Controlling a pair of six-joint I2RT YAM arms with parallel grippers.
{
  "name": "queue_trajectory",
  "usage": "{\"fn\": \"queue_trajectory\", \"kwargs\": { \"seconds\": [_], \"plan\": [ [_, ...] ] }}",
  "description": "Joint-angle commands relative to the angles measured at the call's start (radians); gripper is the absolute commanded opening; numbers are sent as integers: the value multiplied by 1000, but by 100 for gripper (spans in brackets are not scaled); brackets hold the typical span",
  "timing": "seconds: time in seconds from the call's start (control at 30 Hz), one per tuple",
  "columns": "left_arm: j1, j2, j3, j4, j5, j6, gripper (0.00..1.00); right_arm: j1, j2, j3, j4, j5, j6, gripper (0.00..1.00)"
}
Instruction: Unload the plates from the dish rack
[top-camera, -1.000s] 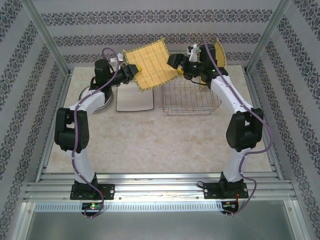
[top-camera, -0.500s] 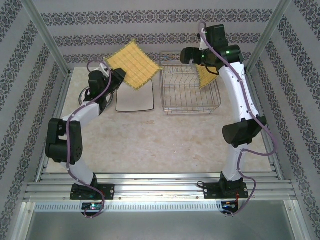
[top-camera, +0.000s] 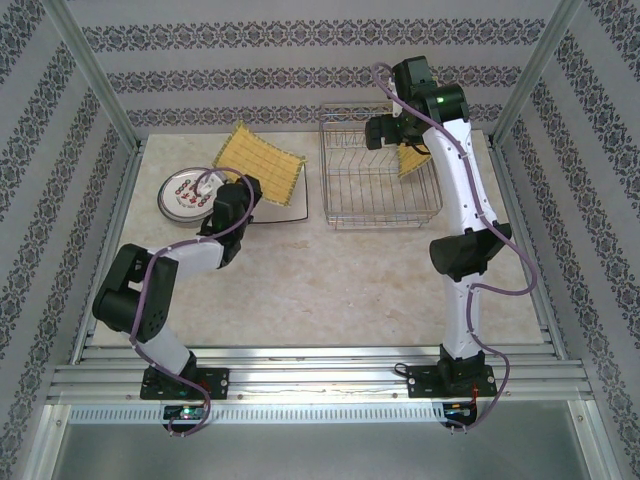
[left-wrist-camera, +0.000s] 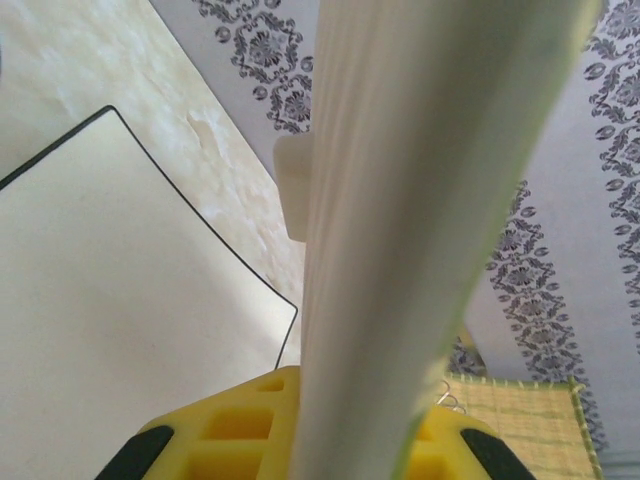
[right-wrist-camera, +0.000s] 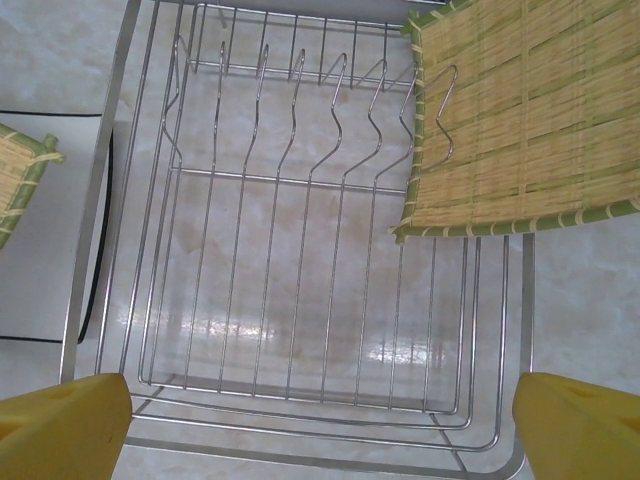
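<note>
Left gripper (top-camera: 250, 188) is clamped tight on the edge of a yellow grid plate (top-camera: 262, 162): square, woven mat texture, green stitched border. In my left wrist view the plate runs edge-on between the yellow fingers (left-wrist-camera: 235, 430), its underside pale and smooth. It sits tilted over the far end of the white square plate (top-camera: 270, 208), which is glossy with a thin dark rim line and lies flat on the marbled beige table (top-camera: 300, 280). Can't tell if the two touch. Round floral plate (top-camera: 188, 193) lies flat just left of them. Right gripper (right-wrist-camera: 320, 430) has its jaws spread fully, holding nothing, and hovers over the dish rack (top-camera: 380, 185), a bright wire basket with wavy upright dividers. Second yellow woven plate (right-wrist-camera: 520, 110) leans at the rack's right end.
</note>
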Motion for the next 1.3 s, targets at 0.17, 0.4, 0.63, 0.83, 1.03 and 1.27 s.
{"fn": "queue_trajectory", "kwargs": {
  "seconds": [0.17, 0.4, 0.63, 0.83, 1.03, 1.27],
  "plan": [
    [-56, 89, 0, 281, -207, -69, 0, 14, -13, -8, -24, 14, -37, 98],
    [-82, 189, 29, 318, -254, -95, 0, 4, 16, -5, -28, -7, -36, 98],
    [-96, 268, 60, 348, -269, -120, 0, -1, 34, -14, -27, -7, -42, 98],
    [-112, 302, 68, 344, -301, -135, 0, -3, 43, -26, -15, -16, -42, 98],
    [-135, 333, 82, 299, -313, -163, 3, -3, 51, -26, -4, -33, -36, 98],
    [-156, 344, 74, 239, -349, -177, 8, -1, 39, -61, 16, -43, -37, 98]
  ]
}}
